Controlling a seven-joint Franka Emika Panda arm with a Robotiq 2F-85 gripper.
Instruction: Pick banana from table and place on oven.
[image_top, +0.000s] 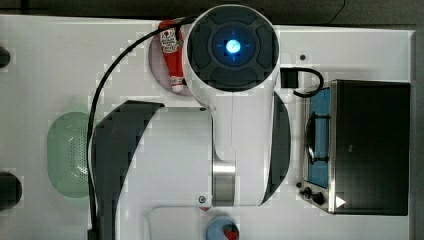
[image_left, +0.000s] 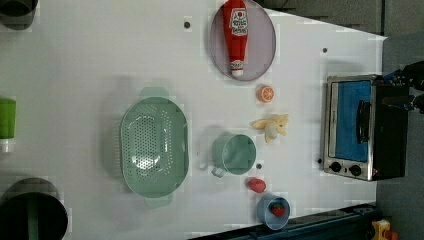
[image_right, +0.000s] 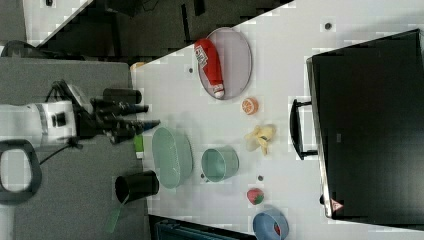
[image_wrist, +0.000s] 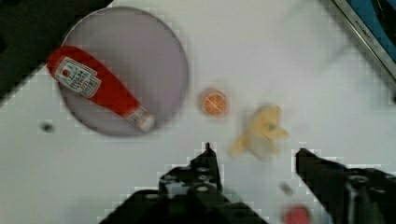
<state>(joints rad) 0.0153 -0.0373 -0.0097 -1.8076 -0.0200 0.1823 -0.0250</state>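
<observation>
In the top view the arm (image_top: 220, 115) hides the tabletop's (image_top: 50, 65) middle; the ketchup bottle (image_top: 171, 60) is half covered.

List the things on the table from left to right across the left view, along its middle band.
Green colander → green cup → banana → oven.

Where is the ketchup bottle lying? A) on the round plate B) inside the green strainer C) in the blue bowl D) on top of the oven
A: the ketchup bottle lies flat on the round plate, away from the oven.
</observation>
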